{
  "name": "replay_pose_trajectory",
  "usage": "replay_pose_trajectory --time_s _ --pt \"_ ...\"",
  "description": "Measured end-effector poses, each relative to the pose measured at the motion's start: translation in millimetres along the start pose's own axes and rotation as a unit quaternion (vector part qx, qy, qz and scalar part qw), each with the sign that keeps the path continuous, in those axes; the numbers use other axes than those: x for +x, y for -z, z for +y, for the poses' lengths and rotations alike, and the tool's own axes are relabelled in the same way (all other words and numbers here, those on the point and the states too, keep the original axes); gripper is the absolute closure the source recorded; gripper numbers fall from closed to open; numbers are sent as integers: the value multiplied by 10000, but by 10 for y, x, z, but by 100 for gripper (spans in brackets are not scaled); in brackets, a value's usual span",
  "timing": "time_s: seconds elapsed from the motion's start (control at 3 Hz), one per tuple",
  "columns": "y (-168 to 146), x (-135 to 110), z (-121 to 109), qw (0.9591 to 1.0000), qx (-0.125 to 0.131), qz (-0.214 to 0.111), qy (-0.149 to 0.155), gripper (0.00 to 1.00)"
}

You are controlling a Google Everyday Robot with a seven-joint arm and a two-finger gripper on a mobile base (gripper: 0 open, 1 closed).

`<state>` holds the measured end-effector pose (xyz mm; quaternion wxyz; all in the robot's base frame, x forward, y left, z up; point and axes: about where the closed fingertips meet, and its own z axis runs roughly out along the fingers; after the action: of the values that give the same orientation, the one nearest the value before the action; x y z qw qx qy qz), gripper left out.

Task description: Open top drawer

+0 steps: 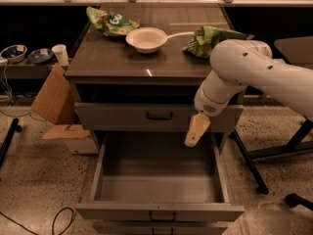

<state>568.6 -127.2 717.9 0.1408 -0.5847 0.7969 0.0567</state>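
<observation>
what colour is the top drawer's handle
Handle: dark, near black, on the grey top drawer; shows best in the camera view. The tool hangs near it.

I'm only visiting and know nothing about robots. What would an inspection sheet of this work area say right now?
Surface: cabinet top, dark, items toward the back.
Job's things: top drawer, its handle not gripped; lower drawer pulled far out, nothing seen inside.
Clutter: white bowl, left green bag, right green bag.
Grippers: gripper hangs before the top drawer's right part, right of the handle.
Cables: cable on the floor, lower left.
Surroundings: cardboard leaning left of the cabinet; cup beyond it.
</observation>
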Motion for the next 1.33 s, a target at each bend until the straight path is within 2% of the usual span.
replay_pose_trajectory --time_s 0.67,1.33 --pt "-102 -141 -230 9997 185 58 -166 0" --pt "-328 -285 -380 9996 206 153 -100 0"
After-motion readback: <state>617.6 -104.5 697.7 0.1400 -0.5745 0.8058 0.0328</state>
